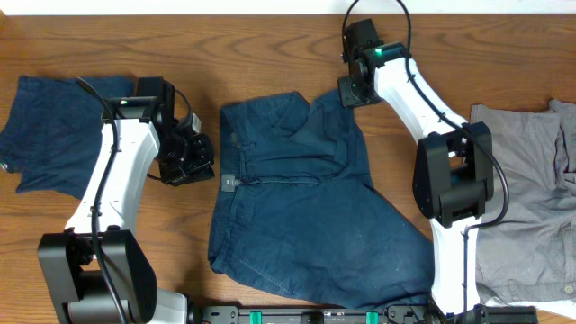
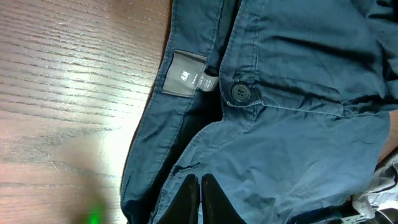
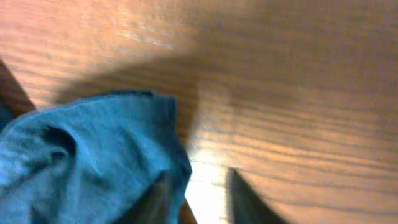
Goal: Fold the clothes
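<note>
Navy blue shorts (image 1: 297,198) lie spread on the wooden table, waistband to the left. My left gripper (image 1: 193,162) is shut, just off the waistband's left edge. In the left wrist view its closed fingertips (image 2: 200,183) hover over the navy fabric (image 2: 280,143) below the label (image 2: 185,78) and button (image 2: 240,93). My right gripper (image 1: 351,90) is at the far corner of the shorts' upper leg. In the right wrist view its fingers (image 3: 196,193) are open, the left one against the fabric corner (image 3: 93,155), the right one over bare wood.
A second dark navy garment (image 1: 54,135) lies at the far left, partly under my left arm. A grey garment (image 1: 531,198) lies at the right edge. The arm bases stand along the front edge of the table.
</note>
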You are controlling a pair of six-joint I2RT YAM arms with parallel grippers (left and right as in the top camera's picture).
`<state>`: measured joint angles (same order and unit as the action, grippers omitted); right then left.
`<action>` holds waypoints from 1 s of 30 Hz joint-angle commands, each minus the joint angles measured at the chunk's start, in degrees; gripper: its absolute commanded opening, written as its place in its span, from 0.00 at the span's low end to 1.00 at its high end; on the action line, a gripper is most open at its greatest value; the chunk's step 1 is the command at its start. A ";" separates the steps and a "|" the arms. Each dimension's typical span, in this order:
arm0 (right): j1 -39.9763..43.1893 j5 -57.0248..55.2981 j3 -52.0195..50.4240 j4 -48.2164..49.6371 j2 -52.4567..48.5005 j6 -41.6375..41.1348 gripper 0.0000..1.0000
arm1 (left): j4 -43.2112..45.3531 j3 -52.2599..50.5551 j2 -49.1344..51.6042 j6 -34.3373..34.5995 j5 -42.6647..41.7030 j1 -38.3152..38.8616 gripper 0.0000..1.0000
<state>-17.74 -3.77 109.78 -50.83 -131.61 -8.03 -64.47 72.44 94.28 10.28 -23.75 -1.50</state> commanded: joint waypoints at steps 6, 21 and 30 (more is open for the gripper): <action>-0.44 2.25 -0.28 2.73 1.18 3.04 0.53 | -0.11 -0.33 0.13 -0.11 0.46 -0.20 0.06; -0.59 4.48 -9.70 12.52 1.18 4.48 0.14 | 0.35 -0.33 0.13 0.07 0.46 -0.20 0.06; -0.55 4.44 -9.60 9.55 10.64 3.82 0.01 | 0.52 -0.33 0.13 0.07 0.46 -0.20 0.06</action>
<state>-17.76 0.47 100.03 -40.47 -127.98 -3.88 -64.01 72.44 94.28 10.46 -23.75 -1.50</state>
